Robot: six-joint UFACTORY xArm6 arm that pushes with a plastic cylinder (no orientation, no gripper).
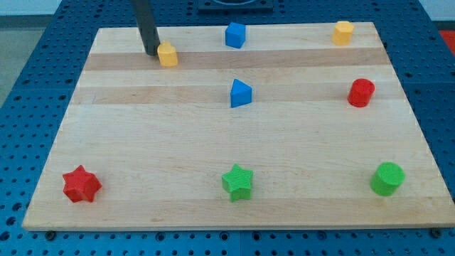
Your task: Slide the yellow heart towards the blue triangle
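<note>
The yellow heart (168, 55) lies near the view's top left on the wooden board (142, 142). My tip (151, 53) is at the end of the dark rod, right against the heart's left side. The blue triangle (240, 93) lies near the board's middle, to the right of and below the heart, well apart from it.
A blue cube (235, 35) sits at the top centre. A yellow hexagon block (343, 33) is at the top right, a red cylinder (361, 92) at the right. A red star (81, 185), a green star (238, 182) and a green cylinder (387, 178) line the bottom.
</note>
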